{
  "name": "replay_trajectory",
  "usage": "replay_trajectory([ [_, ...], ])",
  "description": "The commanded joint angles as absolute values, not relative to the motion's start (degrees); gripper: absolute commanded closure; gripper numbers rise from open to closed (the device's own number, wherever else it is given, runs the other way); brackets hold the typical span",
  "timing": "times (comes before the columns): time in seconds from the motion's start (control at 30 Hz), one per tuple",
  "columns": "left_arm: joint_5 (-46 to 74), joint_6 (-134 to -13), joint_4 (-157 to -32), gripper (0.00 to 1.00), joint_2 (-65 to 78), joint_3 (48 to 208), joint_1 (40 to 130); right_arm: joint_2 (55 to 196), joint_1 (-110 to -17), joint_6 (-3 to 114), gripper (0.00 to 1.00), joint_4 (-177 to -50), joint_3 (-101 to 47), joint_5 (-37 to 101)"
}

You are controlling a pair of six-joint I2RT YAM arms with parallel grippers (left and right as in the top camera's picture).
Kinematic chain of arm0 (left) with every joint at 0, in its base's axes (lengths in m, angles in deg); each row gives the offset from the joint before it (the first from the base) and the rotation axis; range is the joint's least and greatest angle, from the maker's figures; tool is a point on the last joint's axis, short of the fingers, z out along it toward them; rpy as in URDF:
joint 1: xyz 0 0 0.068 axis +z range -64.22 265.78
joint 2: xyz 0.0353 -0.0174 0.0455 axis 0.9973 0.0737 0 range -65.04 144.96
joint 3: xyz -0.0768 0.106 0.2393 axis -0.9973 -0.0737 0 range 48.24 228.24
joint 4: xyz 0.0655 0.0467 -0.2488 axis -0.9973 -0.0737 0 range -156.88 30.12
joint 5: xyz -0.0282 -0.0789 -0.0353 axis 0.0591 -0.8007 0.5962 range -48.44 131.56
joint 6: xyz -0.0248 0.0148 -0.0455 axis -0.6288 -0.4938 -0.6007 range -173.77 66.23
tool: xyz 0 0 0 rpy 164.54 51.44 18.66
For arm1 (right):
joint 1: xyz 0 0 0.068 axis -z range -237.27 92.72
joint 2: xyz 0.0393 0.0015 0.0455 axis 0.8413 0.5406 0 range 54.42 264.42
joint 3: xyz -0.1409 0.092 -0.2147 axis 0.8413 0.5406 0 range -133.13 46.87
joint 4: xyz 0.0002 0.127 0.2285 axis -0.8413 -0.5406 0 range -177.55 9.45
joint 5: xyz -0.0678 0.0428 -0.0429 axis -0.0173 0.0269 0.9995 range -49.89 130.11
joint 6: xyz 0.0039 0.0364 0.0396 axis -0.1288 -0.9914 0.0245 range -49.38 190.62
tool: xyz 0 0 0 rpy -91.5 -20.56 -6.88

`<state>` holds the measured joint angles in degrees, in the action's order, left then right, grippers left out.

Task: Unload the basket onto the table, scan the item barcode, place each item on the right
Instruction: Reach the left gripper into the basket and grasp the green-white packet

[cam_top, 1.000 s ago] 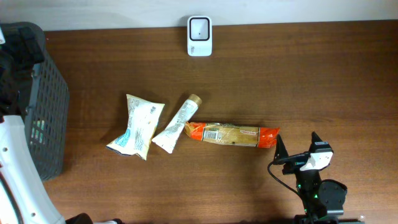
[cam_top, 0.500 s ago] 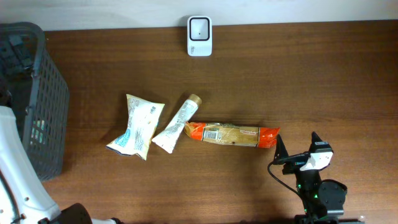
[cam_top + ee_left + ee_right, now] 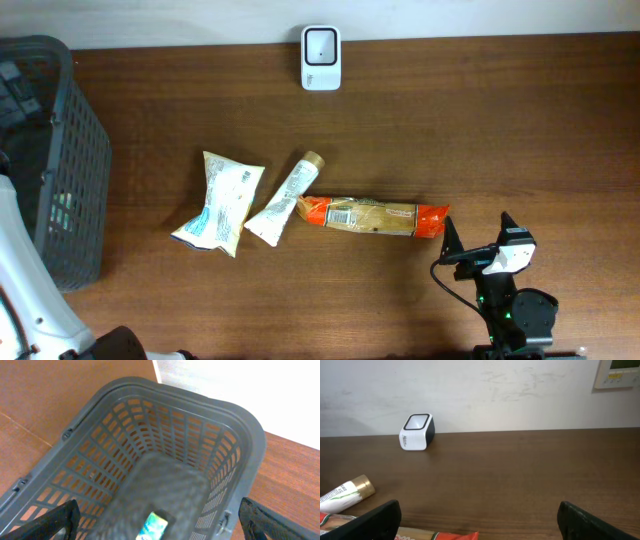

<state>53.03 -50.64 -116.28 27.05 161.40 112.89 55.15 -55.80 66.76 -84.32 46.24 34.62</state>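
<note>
Three items lie mid-table: a white pouch [image 3: 220, 203], a white tube with a gold cap [image 3: 285, 200] and a long orange-red packet [image 3: 373, 215] with a label facing up. The white barcode scanner [image 3: 321, 57] stands at the table's far edge. My right gripper [image 3: 478, 232] rests open and empty just right of the packet's end. In the right wrist view the scanner [image 3: 416, 432], tube [image 3: 345, 494] and packet [image 3: 440, 536] lie ahead of that gripper [image 3: 480, 521]. My left gripper [image 3: 160, 521] hangs open and empty above the grey basket [image 3: 240, 435].
The grey mesh basket [image 3: 60, 160] stands at the table's left edge, and a small colourful item [image 3: 152, 527] lies blurred at its bottom. My white left arm [image 3: 20, 290] fills the lower left corner. A wall panel [image 3: 620, 372] hangs behind the table.
My left arm has drawn back to the left, so its dark wrist over the basket has nearly left the overhead view. The right arm and the items have not moved.
</note>
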Motion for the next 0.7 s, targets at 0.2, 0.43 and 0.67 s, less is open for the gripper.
replay_trajectory([
  [0.2, 52.70, -50.48, -118.62, 0.00, 33.70, 162.32, 117.22, 54.78, -55.32, 67.00, 0.01, -84.58, 46.55, 34.31],
  [0.43, 38.32, -42.11, -126.07, 0.02, 43.69, 162.28, 123.77, 54.78, -55.32, 67.00, 0.01, -84.58, 46.55, 34.31],
  [0.67, 36.37, -35.82, -130.64, 0.04, 53.67, 162.28, 125.76, 54.78, -55.32, 67.00, 0.01, -84.58, 46.55, 34.33],
])
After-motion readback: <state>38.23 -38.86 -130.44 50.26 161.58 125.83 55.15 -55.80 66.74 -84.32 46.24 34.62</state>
